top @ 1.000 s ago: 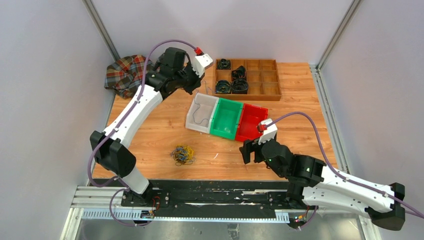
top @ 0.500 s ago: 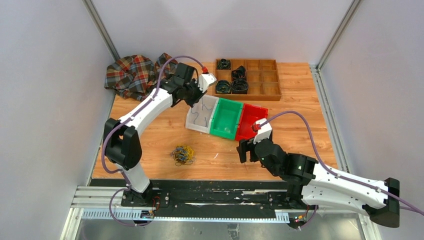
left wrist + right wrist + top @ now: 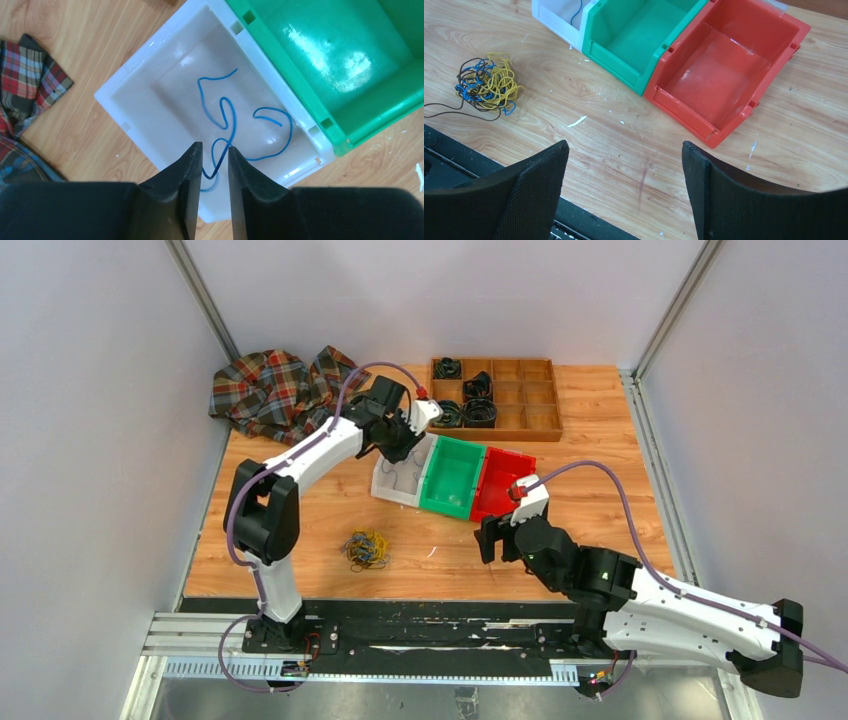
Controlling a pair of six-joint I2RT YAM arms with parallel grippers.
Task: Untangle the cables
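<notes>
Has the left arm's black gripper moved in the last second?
Yes. The left gripper moved down over the white plastic bin.

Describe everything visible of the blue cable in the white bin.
The blue cable is one thin, flexible strand, plastic-coated by its look. It lies loose in irregular curves and loops on the floor of the white bin. One loop shows in the narrow gap of the left gripper above it. Whether the fingers touch it cannot be told.
</notes>
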